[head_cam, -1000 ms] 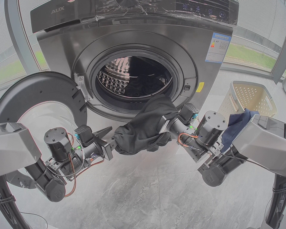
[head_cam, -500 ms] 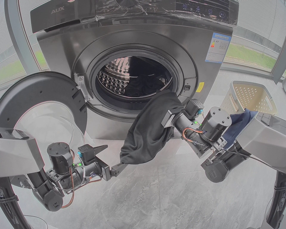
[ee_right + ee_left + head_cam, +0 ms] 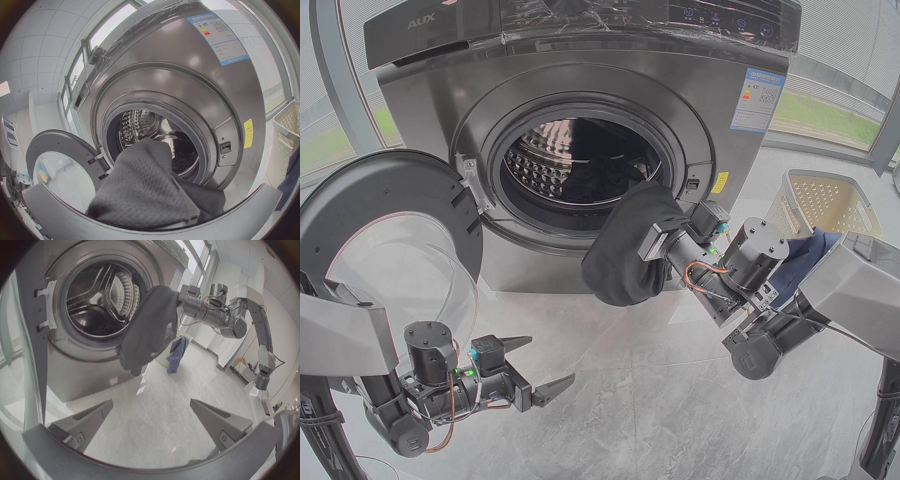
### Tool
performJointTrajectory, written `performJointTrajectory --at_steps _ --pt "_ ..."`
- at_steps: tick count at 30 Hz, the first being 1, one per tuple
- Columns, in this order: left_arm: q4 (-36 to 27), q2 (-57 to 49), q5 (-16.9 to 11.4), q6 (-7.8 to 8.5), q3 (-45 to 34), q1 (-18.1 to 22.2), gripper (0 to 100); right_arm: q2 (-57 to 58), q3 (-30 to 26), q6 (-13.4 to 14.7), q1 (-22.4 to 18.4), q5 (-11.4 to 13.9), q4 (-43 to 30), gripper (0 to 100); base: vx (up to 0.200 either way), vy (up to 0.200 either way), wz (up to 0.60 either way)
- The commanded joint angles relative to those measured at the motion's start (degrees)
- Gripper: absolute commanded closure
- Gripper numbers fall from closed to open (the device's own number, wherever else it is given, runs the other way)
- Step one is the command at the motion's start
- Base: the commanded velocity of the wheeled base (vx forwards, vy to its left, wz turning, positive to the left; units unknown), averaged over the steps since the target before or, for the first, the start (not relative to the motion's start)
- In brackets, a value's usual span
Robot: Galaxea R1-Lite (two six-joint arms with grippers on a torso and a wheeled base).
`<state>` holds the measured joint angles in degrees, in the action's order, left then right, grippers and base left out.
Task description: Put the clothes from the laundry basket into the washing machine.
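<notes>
Now, right claw (image 3: 650, 234): clenched on the garment (image 3: 625, 256), its fingers buried in the cloth, held at the lower right lip of the washer's mouth.
Garment: black. It is draped over that claw with its top edge against the rim of the opening. The rest hangs as a loose pouch in front of the washer's panel, clear of the floor (image 3: 625, 400) and not yet inside the drum.
Left claw (image 3: 540, 365): released, jaws spread wide with nothing between them. It sits low over the floor, below the open door and well apart from the garment.
Washer (image 3: 425, 94): a grey front-loader, straight ahead.
Door (image 3: 381, 194): swung wide open to the left, round window facing out.
Drum (image 3: 540, 169): steel, with dark clothes (image 3: 600, 178) already lying in it.
Basket (image 3: 825, 176): pale perforated plastic, standing to the right of the washer.
Blue cloth (image 3: 800, 259): hanging over the basket's near edge, partly hidden behind the right arm.
Floor: grey marbled tiles.
</notes>
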<state>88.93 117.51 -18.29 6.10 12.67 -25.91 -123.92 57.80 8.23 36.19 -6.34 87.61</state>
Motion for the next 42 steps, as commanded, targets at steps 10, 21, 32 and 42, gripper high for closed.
performJointTrajectory --at_steps 10,21,32,42 --pt "-0.1 5.6 2.6 -4.43 27.7 -8.1 0 -1.0 0.0 -0.1 3.9 -0.2 -0.3 100 0.000 0.000 0.00" --pt "-0.5 13.9 3.2 -4.34 38.1 -8.3 0 -0.4 -0.2 -0.1 4.6 -0.2 -0.3 100 0.000 0.000 0.00" --pt "-1.7 19.1 7.6 -3.99 46.4 -7.8 0 0.3 -1.2 0.0 8.1 -0.4 -0.3 100 0.000 0.000 0.00" --pt "-1.8 21.5 11.0 -3.99 51.7 -6.0 0 0.8 -2.4 0.2 8.8 -2.0 -0.3 100 0.000 0.000 0.00"
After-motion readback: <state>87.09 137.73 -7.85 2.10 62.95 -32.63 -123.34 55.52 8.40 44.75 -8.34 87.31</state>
